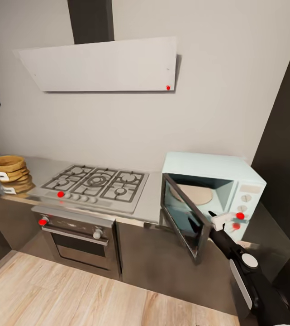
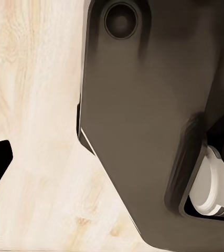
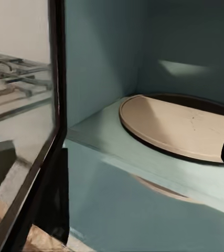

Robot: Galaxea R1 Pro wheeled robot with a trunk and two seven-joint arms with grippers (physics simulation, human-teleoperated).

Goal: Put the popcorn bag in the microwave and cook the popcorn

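I see the popcorn bag [image 1: 10, 174] on the steel countertop [image 1: 43, 166] left of the gas hob [image 1: 97, 182], its white labels too small to read. The microwave [image 1: 217, 190] stands open, turntable [image 3: 177, 126] bare. My right gripper [image 1: 217, 221] sits at the door [image 1: 185, 217]; I can't tell its opening. White walls, wood floor [image 1: 72, 294]

Popcorn bag [image 1: 10, 174] contents hidden; right gripper [image 1: 221, 220] jaws perhaps apart, unclear

Popcorn bag [image 1: 10, 174] upright on countertop [image 1: 153, 199]; microwave [image 1: 217, 188] door open.
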